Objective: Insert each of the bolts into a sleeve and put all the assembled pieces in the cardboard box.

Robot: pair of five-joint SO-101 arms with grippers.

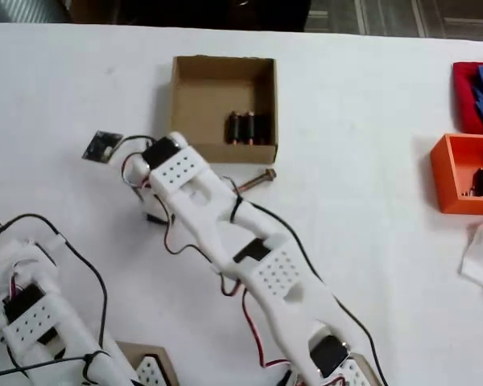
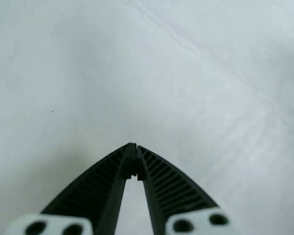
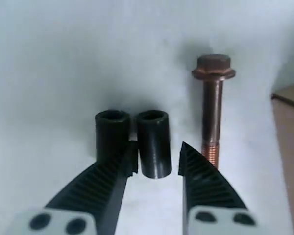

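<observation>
1. High view: the cardboard box (image 1: 205, 100) is holding assembled pieces (image 1: 249, 127) against its near wall. One loose bolt (image 1: 258, 178) is lying on the counter (image 1: 370, 104) just outside that wall, beside the right arm.
2. Left wrist view: the left hand (image 2: 132, 147) is hanging pinched closed and empty over bare counter.
3. Right wrist view: the right hand (image 3: 158, 148) is standing parted around one sleeve lying on its side, not yet clamping it. A second sleeve (image 3: 112, 129) is lying just beside it, outside the fingers, and the bolt is lying alongside. The sleeve is looking rigid, smooth and light, so probably apt to roll; gripping mid-barrel is seeming safest. The bolt is looking stiff and heavier, best taken by the plain shank.
</observation>
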